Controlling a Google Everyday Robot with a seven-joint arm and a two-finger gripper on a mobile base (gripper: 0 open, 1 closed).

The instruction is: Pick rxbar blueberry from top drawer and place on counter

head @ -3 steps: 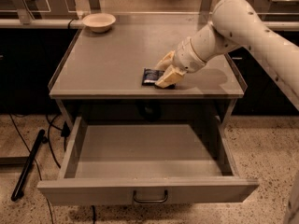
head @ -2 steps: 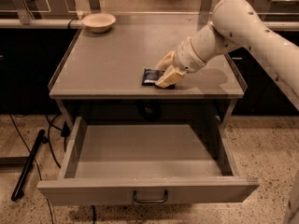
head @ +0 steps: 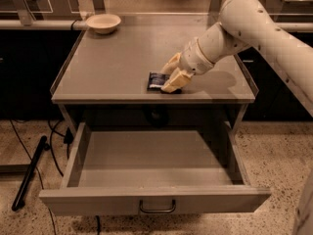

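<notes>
The snack bar (head: 155, 80) lies flat on the counter (head: 117, 62) near its front edge, right of the middle. It is out of the drawer (head: 156, 199), so the carrying looks done. The gripper (head: 167, 80) sits low at the bar's right end, with the arm reaching in from the right; whether it grips the bar or has let go I cannot tell. In that spot the bar is well apart from the bowl (head: 103, 22) at the far left corner. The drawer stands pulled out below. Nothing crowds the gripper from above, so lifting straight up seems the safest way out.
</notes>
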